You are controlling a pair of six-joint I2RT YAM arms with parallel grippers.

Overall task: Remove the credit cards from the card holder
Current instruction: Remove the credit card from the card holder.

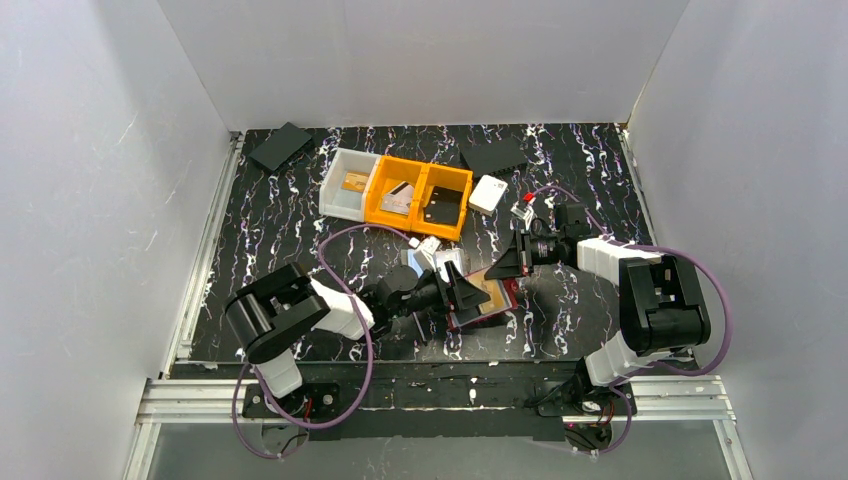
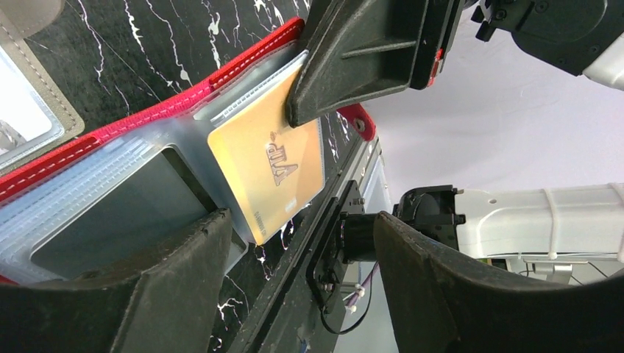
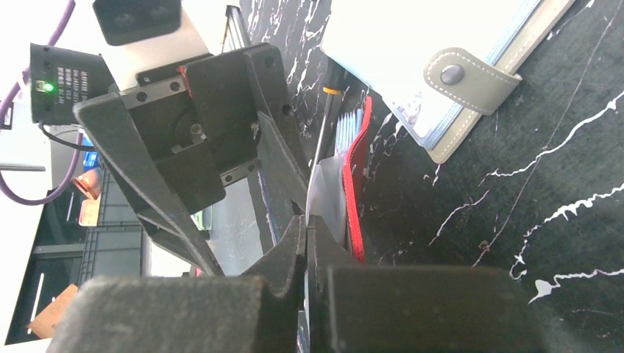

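Observation:
The red card holder (image 1: 497, 303) lies open near the table's front, its clear sleeves (image 2: 110, 169) fanned out. An orange credit card (image 2: 268, 165) sticks halfway out of one sleeve. My left gripper (image 2: 302, 220) is open, with the card's free corner lying between its fingers and touching neither. My right gripper (image 3: 305, 228) is shut on a thin clear sleeve at the red holder's edge (image 3: 357, 176). In the left wrist view its fingers (image 2: 353, 59) press on that sleeve just above the card.
A white bin (image 1: 350, 183) and two orange bins (image 1: 425, 195) holding cards stand at the back. A grey snap-strap wallet (image 3: 456, 73) lies just beyond the red holder. Loose pale cards (image 1: 432, 255), a white box (image 1: 488, 193) and black pads (image 1: 280, 146) lie around.

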